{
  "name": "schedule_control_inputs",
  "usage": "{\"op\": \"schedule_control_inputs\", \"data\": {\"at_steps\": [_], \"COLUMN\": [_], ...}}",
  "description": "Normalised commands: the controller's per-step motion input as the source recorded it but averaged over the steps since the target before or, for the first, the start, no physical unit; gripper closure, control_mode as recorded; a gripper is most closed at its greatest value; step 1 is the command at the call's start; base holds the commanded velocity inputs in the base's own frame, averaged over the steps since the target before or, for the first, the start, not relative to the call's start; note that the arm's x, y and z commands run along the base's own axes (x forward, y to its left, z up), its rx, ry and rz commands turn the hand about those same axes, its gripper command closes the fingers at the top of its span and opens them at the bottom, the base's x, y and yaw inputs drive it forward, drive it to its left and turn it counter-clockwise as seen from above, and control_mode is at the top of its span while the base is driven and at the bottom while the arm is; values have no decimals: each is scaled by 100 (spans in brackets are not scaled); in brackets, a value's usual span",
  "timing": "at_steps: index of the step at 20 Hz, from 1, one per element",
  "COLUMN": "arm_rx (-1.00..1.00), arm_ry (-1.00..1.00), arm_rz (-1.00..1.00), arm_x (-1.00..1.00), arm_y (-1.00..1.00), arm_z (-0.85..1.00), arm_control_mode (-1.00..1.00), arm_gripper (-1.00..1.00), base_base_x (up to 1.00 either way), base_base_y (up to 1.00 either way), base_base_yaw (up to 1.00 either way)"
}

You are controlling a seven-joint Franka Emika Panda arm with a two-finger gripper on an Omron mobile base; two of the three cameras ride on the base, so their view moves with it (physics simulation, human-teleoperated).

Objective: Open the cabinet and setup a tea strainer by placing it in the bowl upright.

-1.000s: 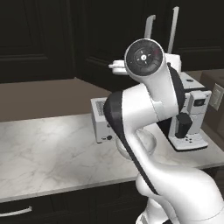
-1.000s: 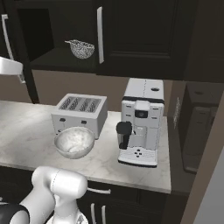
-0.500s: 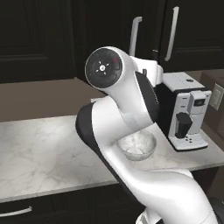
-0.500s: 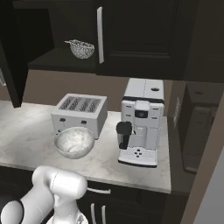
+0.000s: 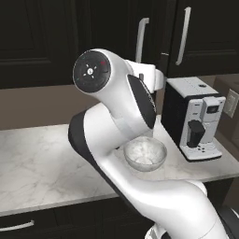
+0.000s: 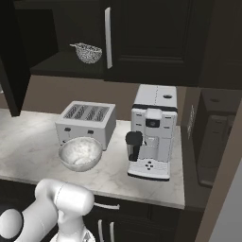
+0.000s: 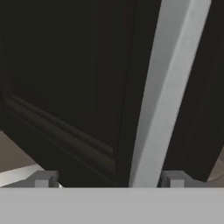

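Observation:
The dark cabinet [image 6: 146, 42] has its left door [image 6: 12, 61] swung out wide, while the right door stays closed. Inside, on the shelf, lies the tea strainer [image 6: 87, 52], a small mesh basket with a thin handle. On the counter in front of the toaster sits the frosted bowl [image 6: 80, 153] [image 5: 144, 153], with nothing in it. My gripper [image 7: 108, 179] is open. The door's silver bar handle [image 7: 166, 87] runs between its fingertips, nearer the right one. In the left base view my white hand [image 5: 151, 77] sits at the lower end of the left handle [image 5: 142, 39].
A silver toaster [image 6: 87, 120] stands behind the bowl. A coffee machine [image 6: 153, 137] [image 5: 196, 116] stands to the right of it. My own arm [image 5: 116, 102] blocks much of the left base view. The marble counter [image 5: 32, 158] stretches out bare to the left.
The left door has swung further open and my arm's elbow has swept left with it. My jaws now stand wide around the bar handle.

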Motion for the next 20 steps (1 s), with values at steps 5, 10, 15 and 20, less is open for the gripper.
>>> {"op": "schedule_control_inputs", "data": {"at_steps": [5, 10, 15, 20], "arm_rx": [-2, -2, 0, 2], "arm_ry": [0, -1, -1, 0], "arm_rz": [0, 0, 0, 6], "arm_x": [-7, -50, -72, -53], "arm_y": [17, 17, 1, -17], "arm_z": [3, 16, 22, 4], "arm_control_mode": [-100, -100, -100, -100], "arm_gripper": [-100, -100, -100, -100], "base_base_x": [0, 0, 0, 0], "base_base_y": [0, 0, 0, 0], "base_base_yaw": [0, 0, 0, 0]}}
